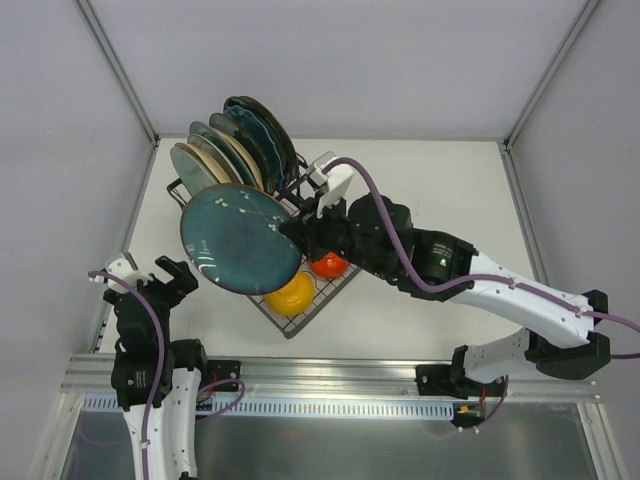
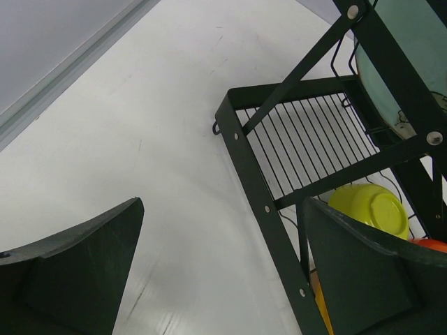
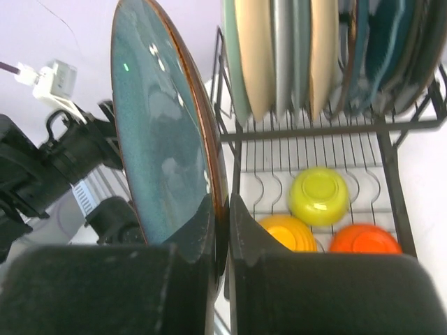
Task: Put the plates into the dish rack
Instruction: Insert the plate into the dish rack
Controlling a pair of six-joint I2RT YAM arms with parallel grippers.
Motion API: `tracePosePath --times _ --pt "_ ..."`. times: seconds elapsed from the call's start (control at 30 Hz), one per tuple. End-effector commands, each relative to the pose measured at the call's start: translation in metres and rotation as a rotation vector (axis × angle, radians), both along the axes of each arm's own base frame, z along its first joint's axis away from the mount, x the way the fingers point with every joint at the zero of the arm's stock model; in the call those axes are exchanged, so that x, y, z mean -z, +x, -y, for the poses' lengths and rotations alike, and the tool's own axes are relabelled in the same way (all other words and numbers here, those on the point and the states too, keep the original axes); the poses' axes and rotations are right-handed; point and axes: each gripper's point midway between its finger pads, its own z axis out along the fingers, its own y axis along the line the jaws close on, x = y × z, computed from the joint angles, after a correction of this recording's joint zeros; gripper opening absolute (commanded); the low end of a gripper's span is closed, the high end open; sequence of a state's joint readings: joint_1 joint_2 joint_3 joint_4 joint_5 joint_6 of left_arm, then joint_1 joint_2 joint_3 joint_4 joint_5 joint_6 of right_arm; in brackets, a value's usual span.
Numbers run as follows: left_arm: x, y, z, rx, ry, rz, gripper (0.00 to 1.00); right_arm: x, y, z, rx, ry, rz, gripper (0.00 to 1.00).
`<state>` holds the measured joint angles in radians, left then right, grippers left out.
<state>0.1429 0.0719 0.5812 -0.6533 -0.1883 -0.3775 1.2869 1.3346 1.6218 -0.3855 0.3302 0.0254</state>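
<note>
Teal plate (image 1: 240, 240) up on edge in the air, just in front of the dish rack (image 2: 256, 188), pinched at its rim by the right gripper (image 1: 296, 232). Several plates (image 1: 232, 148) already stand in the raised slots; this one likely goes in last. Left gripper (image 1: 176, 276) gapes wide, empty, beside the rack.

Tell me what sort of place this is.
Probably a robot lab test cell, not a kitchen: a bare white table boxed in by plain grey panels, two arms bolted to a metal rail at its edge, and a dish rack of plates as props.
</note>
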Motion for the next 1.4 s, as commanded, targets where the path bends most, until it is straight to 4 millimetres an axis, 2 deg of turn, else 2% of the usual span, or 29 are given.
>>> tracePosePath --times 0.0,0.1,0.23,0.4,0.63,0.83,0.87,0.9,1.0,1.37 --pt "-0.002 -0.001 -0.001 -0.015 -0.011 -0.002 0.99 -0.136 0.004 0.003 0.059 0.420 0.173 0.01" --pt "-0.002 -0.001 -0.001 -0.015 -0.011 -0.003 0.99 -0.153 0.008 -0.003 0.093 0.455 0.229 0.01" --pt "-0.002 -0.001 -0.001 -0.013 -0.012 -0.005 0.99 -0.165 0.015 -0.017 0.136 0.495 0.280 0.01" --pt "-0.001 0.000 -0.001 -0.012 -0.012 -0.008 0.99 -0.182 0.023 -0.023 0.236 0.551 0.348 0.01" --pt "-0.002 -0.001 -0.001 -0.012 -0.013 -0.006 0.99 -0.182 0.037 -0.034 0.363 0.524 0.443 0.01" --pt "-0.002 -0.001 0.000 -0.010 -0.012 -0.003 0.99 -0.179 0.041 -0.048 0.463 0.493 0.523 0.01" --pt "-0.002 -0.001 -0.001 -0.013 -0.012 -0.003 0.99 -0.187 0.042 -0.043 0.488 0.503 0.539 0.01" --pt "-0.002 -0.001 -0.001 -0.012 -0.012 -0.003 0.99 -0.177 0.045 -0.055 0.494 0.472 0.546 0.01" --pt "-0.002 -0.001 -0.001 -0.012 -0.012 -0.003 0.99 -0.173 0.048 -0.063 0.519 0.445 0.562 0.01" --pt "-0.002 -0.001 0.000 -0.005 -0.012 -0.003 0.99 -0.143 0.057 -0.080 0.575 0.327 0.575 0.00"
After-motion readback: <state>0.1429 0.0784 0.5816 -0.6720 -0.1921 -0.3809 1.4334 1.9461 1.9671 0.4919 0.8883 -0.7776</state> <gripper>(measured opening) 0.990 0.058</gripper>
